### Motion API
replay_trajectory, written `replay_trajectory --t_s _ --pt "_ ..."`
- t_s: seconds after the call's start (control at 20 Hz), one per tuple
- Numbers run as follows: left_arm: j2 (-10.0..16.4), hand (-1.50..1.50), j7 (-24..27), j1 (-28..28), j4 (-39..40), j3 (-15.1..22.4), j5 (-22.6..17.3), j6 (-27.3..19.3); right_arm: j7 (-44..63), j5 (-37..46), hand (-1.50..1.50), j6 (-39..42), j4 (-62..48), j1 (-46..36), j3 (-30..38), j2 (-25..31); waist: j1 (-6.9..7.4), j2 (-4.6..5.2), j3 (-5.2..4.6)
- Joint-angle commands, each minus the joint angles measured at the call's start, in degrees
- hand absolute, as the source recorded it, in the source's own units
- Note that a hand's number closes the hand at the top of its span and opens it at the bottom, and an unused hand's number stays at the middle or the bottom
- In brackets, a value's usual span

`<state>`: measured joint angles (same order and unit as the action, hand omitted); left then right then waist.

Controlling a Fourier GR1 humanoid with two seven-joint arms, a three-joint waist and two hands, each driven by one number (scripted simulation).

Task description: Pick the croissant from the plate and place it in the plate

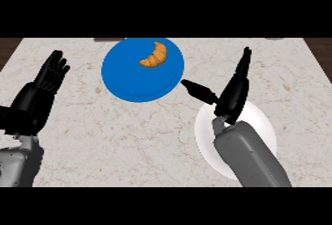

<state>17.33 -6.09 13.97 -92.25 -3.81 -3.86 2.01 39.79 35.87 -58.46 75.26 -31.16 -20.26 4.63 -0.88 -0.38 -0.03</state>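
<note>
Nearest to us, our right forearm (250, 154) is crossing over the white plate (203, 136), prob bc that's the drop spot and the arm's heading past it. The right hand (232, 94) is hanging open, fingers straight, thumb sticking out twd the blue plate (139, 83), so it's holding nothing atm. The croissant (154, 56) is sitting on the blue plate's far side, well apart from that hand. The left hand (42, 88) is resting open at the left, fingers apart, out of the way imo.
</note>
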Motion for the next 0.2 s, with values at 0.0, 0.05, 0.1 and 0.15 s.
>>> replay_trajectory --t_s 0.0,0.05,0.1,0.15 --pt "-0.9 0.00 -0.2 -1.1 -1.7 -0.3 0.3 0.4 1.2 4.0 -1.50 2.5 10.0 9.3 -0.4 1.5 0.47 0.19 0.02" --pt "-0.2 0.00 -0.4 3.4 3.0 -1.1 0.4 0.6 5.0 6.2 -1.50 6.4 13.8 8.9 0.3 3.3 0.03 0.17 0.00" --pt "-1.6 0.00 1.2 1.9 2.9 0.0 1.4 0.1 4.2 9.4 -1.50 4.2 13.0 11.3 -0.5 2.0 0.22 0.21 0.00" --pt "-0.1 0.00 0.7 1.9 1.6 -1.4 0.7 1.5 2.5 10.3 -1.50 3.8 9.6 9.6 0.8 0.5 0.64 0.29 0.02"
